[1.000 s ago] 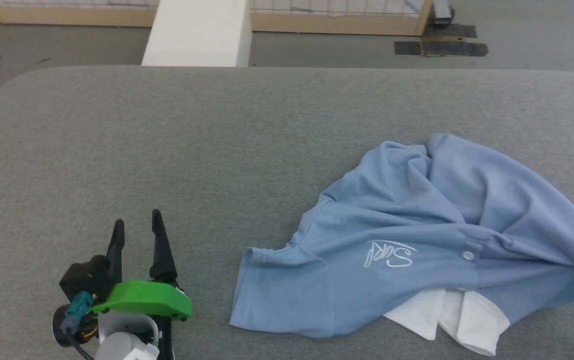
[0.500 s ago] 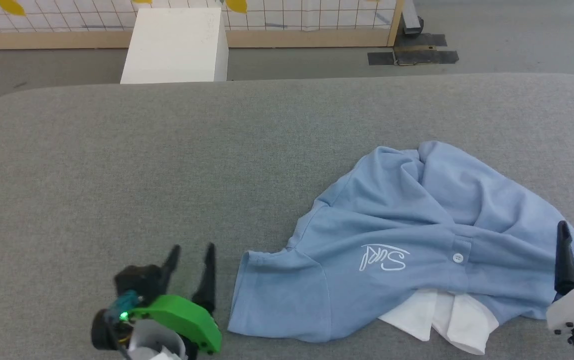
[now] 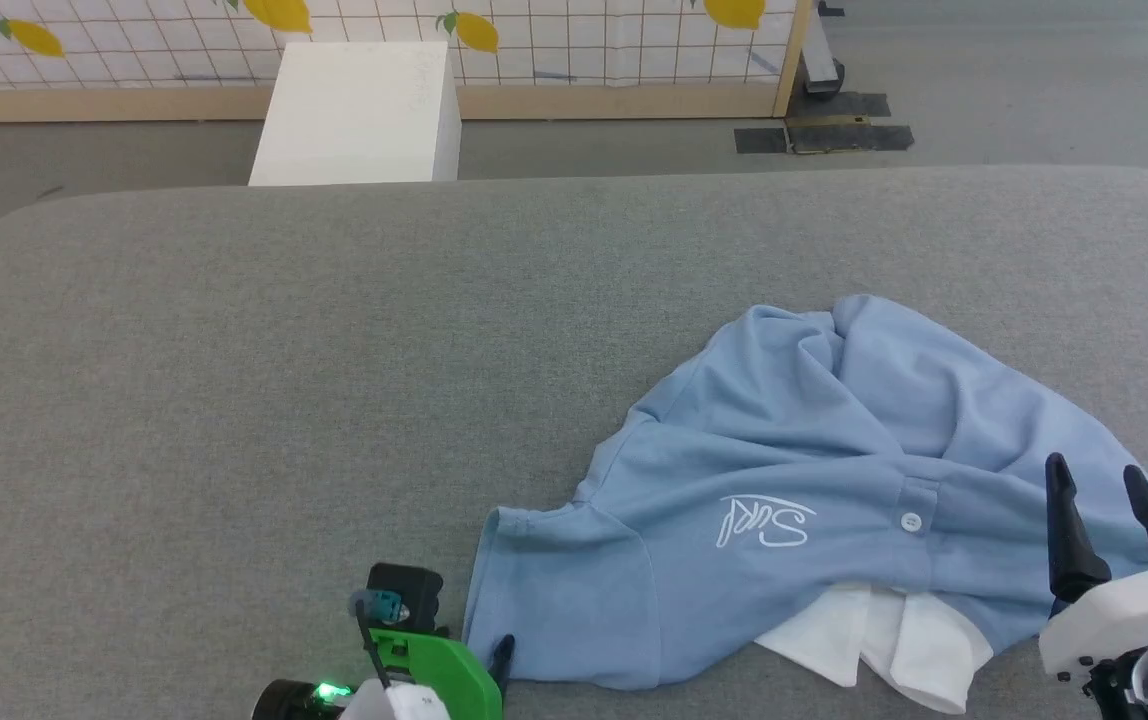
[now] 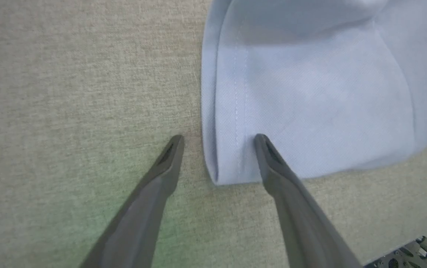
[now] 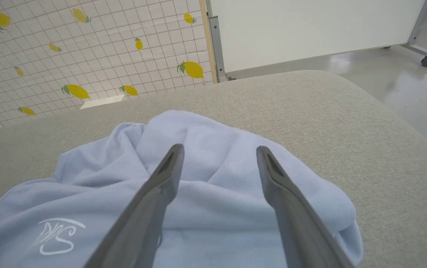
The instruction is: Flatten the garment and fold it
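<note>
Crumpled garment (image 3: 794,470) on the grey surface (image 3: 334,350), lying right of centre and toward my near edge in the head view. The white collar (image 3: 894,640) points back at me and the script logo (image 3: 766,522) reads upside down. The cloth's longest run goes from the flat sleeve (image 3: 564,590) at my near left to a bunched mound at my far right. My left fingers (image 4: 172,152) are spread wide and empty, and the sleeve's near corner sits between them. In the left wrist view one finger lies over bare surface just outside the stitched hem (image 4: 228,111), and the other lies over the sleeve cloth just inside it. The hem runs straight away from the fingertips, roughly parallel to both fingers. I cannot tell whether the tips already touch the cloth or hover just above it. My right fingers (image 5: 172,160) are also spread and hold nothing. They are raised over the garment's right side and point along the mound toward the far edge of the surface. I judge that the coming move depends on the left side. The sleeve corner is already between those fingers, so closing them there and drawing leftward, away from the mound, should begin to spread the shirt. The right arm is nearer the bunched end and could anchor or lift it.
</note>
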